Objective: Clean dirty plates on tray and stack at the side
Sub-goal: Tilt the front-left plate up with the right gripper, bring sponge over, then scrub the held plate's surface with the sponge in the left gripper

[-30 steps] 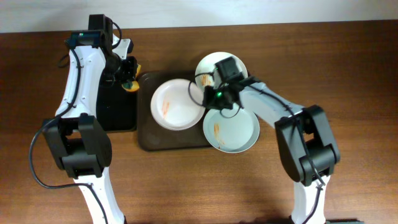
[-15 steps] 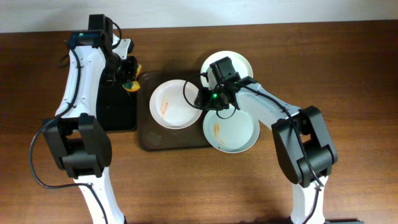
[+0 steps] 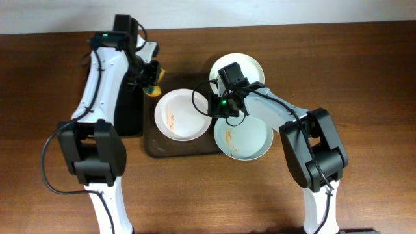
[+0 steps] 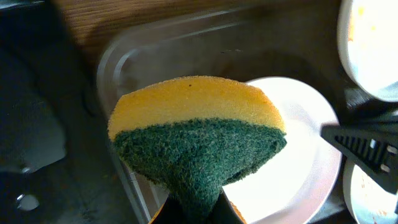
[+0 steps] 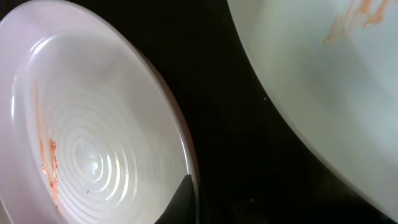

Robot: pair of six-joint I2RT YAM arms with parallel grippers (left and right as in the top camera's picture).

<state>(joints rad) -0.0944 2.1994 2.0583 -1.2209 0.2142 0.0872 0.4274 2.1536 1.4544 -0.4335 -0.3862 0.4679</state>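
The dark brown tray (image 3: pixel 170 147) holds a white plate (image 3: pixel 182 116) with orange smears. A pale blue-grey plate (image 3: pixel 244 138) with a smear overhangs the tray's right edge. A second white plate (image 3: pixel 242 67) lies at its far right corner. My right gripper (image 3: pixel 212 105) is shut on the right rim of the white plate (image 5: pixel 87 143), one finger (image 5: pixel 184 198) inside the rim, with the blue-grey plate (image 5: pixel 329 81) beside it. My left gripper (image 3: pixel 151 82) is shut on a yellow-and-green sponge (image 4: pixel 196 134), held above the tray's far left corner (image 4: pixel 124 56) near the white plate (image 4: pixel 298 155).
A narrower black tray (image 3: pixel 127 114) lies along the left of the brown tray, under the left arm. The right arm crosses over the far white plate. Bare wooden table (image 3: pixel 364 97) surrounds the trays.
My left gripper has moved right with the sponge, from over the black tray to the brown tray's far left corner. My right gripper lowered slightly and closed onto the white plate's rim.
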